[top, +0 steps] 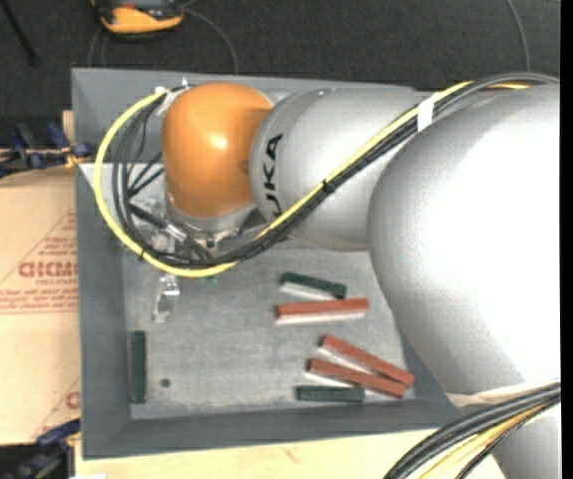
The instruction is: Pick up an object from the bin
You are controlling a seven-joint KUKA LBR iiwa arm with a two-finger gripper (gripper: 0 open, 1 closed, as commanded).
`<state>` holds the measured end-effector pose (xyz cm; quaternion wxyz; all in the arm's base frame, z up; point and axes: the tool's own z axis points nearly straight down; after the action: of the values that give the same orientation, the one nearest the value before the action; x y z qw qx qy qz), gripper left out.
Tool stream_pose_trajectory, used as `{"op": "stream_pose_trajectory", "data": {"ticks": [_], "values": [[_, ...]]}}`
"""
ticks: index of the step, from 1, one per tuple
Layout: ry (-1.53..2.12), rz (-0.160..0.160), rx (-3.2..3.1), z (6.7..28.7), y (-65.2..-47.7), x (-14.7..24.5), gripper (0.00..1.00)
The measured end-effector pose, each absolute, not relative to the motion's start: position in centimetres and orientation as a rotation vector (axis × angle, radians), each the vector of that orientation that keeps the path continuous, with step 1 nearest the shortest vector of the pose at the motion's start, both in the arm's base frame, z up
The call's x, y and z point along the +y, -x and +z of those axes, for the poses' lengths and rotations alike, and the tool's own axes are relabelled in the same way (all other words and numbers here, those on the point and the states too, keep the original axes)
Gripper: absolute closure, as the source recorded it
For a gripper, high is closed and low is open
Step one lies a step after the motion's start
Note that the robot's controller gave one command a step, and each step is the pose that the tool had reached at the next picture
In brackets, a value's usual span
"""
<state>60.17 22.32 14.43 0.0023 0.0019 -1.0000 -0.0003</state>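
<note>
Nearest the lens, the silver arm [466, 218] bulks over the right half of the camera view and reaches leftward across the grey metal bin [102, 267]. Its wrist carries a rounded orange cover [212, 148], ringed by a loop of yellow and black cables [117, 218]. Below the cover, the gripper [165, 302] hangs over bare floor in the left part of the bin. It is small and partly lost under the wrist, so one cannot tell whether it is released or clenched.

The closest item to it is a dark green bar [138, 365], lying lengthwise along the left wall, below and slightly left of the gripper and apart from it. A tiny dark speck [165, 383] sits on the floor just beside that bar.

The other pieces lie well to the right of the gripper. These are a green-and-white bar [311, 286], a red-and-white bar [321, 310] just under it, two red bars [364, 364] side by side at a slant, and a second dark green bar [328, 394] near the front wall.
</note>
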Motion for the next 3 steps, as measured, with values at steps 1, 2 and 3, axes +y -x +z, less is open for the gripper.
{"op": "stream_pose_trajectory", "data": {"ticks": [1, 2, 3], "values": [[0.0, -0.004, -3.145, 14.9, -60.4, 22.3, 0.0], [0.008, -0.006, -3.15, 9.9, -57.6, 22.3, 0.0], [-0.516, -0.001, -3.096, 7.8, -50.6, 22.5, 1.0]]}}
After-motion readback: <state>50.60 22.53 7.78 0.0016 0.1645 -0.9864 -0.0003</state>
